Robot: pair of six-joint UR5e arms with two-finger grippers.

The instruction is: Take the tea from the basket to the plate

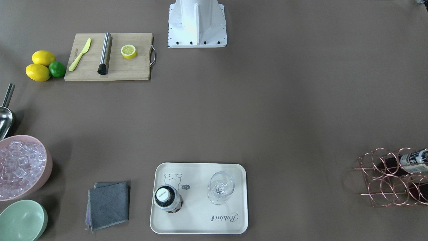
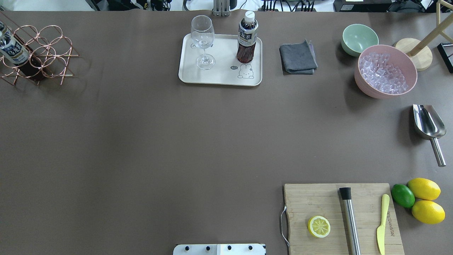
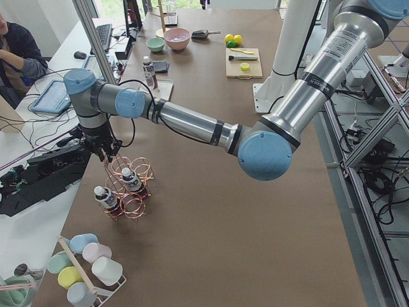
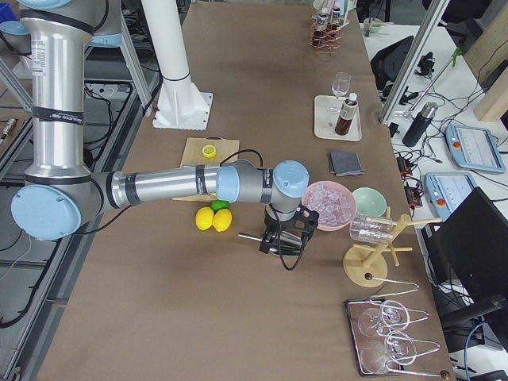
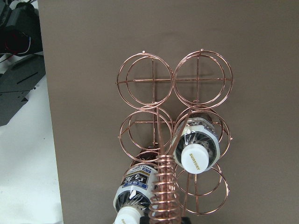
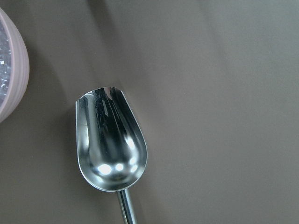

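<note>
Left wrist-mounted: copper-wire basket (image 5: pixel 145 83) of round rings, coiled handle (image 5: pixel 163 186), white-capped tea bottles (image 5: pixel 195 156); left hand (image 3: pixel 107 155), right hand (image 4: pixel 279 238) state unclear.

Bare table (image 2: pixel 141 141) between basket (image 2: pixel 42 53) and plate (image 2: pixel 221 76)
A broad open stretch is found from the far-left basket to the far-centre plate. Plate room is taken by a wine glass (image 2: pixel 202 39) and a tea bottle (image 2: pixel 246 42), with a gap between; the basket's middle is barred by its coiled handle (image 5: pixel 163 186).
</note>
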